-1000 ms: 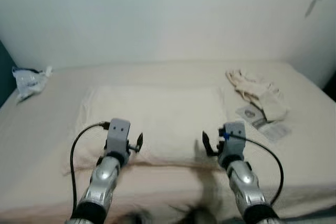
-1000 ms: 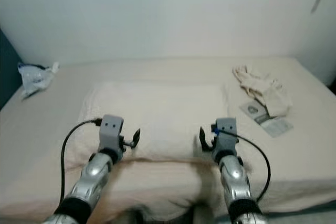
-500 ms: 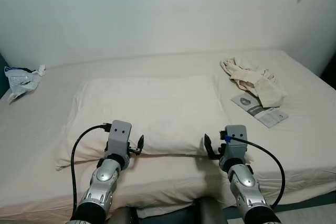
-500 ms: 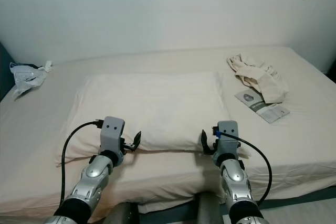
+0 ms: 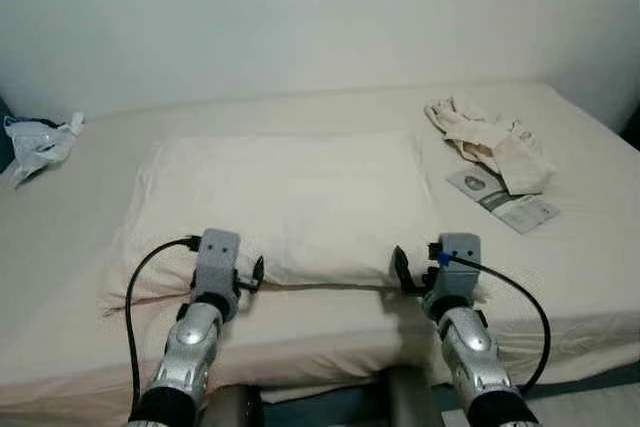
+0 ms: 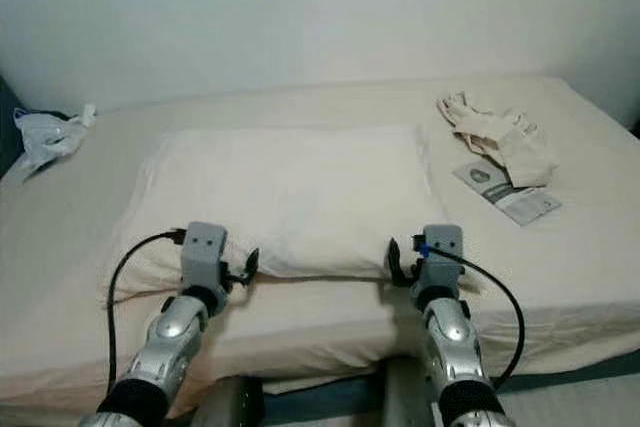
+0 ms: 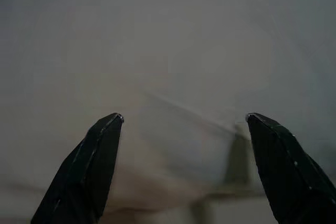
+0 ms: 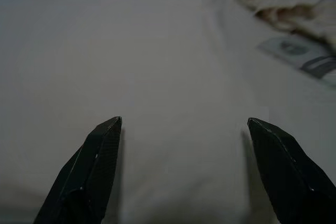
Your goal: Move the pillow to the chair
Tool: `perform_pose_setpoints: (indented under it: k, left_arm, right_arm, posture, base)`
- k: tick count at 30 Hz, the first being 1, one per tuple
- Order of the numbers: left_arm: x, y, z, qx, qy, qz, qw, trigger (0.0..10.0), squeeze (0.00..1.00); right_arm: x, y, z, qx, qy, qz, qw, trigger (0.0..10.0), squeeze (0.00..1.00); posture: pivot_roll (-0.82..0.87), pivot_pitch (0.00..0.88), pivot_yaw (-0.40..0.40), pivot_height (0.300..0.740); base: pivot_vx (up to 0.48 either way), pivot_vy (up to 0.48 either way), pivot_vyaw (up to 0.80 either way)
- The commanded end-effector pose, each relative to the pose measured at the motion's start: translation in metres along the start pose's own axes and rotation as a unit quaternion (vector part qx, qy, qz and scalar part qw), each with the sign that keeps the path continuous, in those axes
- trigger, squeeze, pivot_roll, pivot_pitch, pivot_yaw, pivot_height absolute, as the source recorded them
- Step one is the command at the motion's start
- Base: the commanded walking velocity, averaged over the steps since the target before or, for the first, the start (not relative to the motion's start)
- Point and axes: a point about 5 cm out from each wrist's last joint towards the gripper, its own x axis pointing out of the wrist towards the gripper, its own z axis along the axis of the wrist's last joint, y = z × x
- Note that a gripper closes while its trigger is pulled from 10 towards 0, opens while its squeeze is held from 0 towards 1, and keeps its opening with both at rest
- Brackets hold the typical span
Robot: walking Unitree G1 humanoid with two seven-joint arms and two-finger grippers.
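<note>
Left eye view: the pillow [image 5: 285, 202] lies flat on the bed [image 5: 560, 267]. The left gripper [image 7: 181, 124] and right gripper [image 8: 184, 129], fingers spread apart, sit at the pillow's near edge.

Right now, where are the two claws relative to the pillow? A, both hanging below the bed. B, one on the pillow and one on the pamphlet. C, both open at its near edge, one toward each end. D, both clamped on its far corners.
C: the left claw and right claw sit open at the near edge of the pillow, holding nothing.
</note>
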Motion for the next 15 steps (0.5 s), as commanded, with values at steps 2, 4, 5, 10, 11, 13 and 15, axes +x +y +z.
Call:
perform_pose_setpoints:
  k: [2, 4, 5, 10, 11, 13, 15]
  left_arm:
    - [0.008, 0.018, 0.017, -0.020, -0.027, 0.032, 0.999, 10.0, 0.00]
    - [0.013, 0.022, 0.022, -0.023, -0.024, 0.032, 0.999, 10.0, 0.35]
    - [0.013, 0.022, 0.022, -0.023, -0.024, 0.032, 0.999, 10.0, 0.35]
    - [0.028, 0.025, 0.030, -0.042, 0.017, 0.008, 0.999, 10.0, 1.00]
    - [0.033, 0.027, 0.034, -0.052, 0.024, 0.013, 0.998, 10.0, 1.00]
    - [0.042, 0.033, 0.044, -0.084, 0.033, 0.028, 0.996, 10.0, 1.00]
    - [0.049, 0.039, 0.054, -0.105, 0.034, 0.033, 0.993, 10.0, 1.00]
  right_arm:
    - [0.008, -0.012, 0.020, 0.009, -0.041, -0.017, 0.999, 10.0, 0.00]
    - [0.012, -0.019, 0.025, 0.012, -0.042, -0.023, 0.999, 10.0, 0.00]
    - [0.012, -0.019, 0.025, 0.012, -0.042, -0.023, 0.999, 10.0, 0.00]
    - [0.022, -0.030, 0.032, 0.050, -0.017, -0.008, 0.999, 10.0, 1.00]
    - [0.025, -0.034, 0.033, 0.080, -0.006, -0.014, 0.997, 10.0, 1.00]
    - [0.031, -0.043, 0.038, 0.144, 0.000, -0.030, 0.989, 10.0, 1.00]
    - [0.035, -0.048, 0.043, 0.185, -0.001, -0.037, 0.982, 10.0, 1.00]
  posture:
    - [-0.01, 0.079, 0.047, 0.581]
    - [0.00, 0.084, 0.047, 0.581]
    - [0.00, 0.084, 0.047, 0.581]
    - [0.02, 0.127, 0.057, 0.581]
    - [0.02, 0.144, 0.063, 0.581]
    - [0.04, 0.185, 0.075, 0.581]
    - [0.05, 0.213, 0.085, 0.581]
  base:
    - [0.000, 0.000, 0.00]
    - [0.000, 0.000, 0.00]
    - [0.000, 0.000, 0.00]
    - [0.000, 0.000, 0.00]
    - [0.000, 0.000, 0.00]
    - [0.000, 0.000, 0.00]
    - [0.000, 0.000, 0.00]
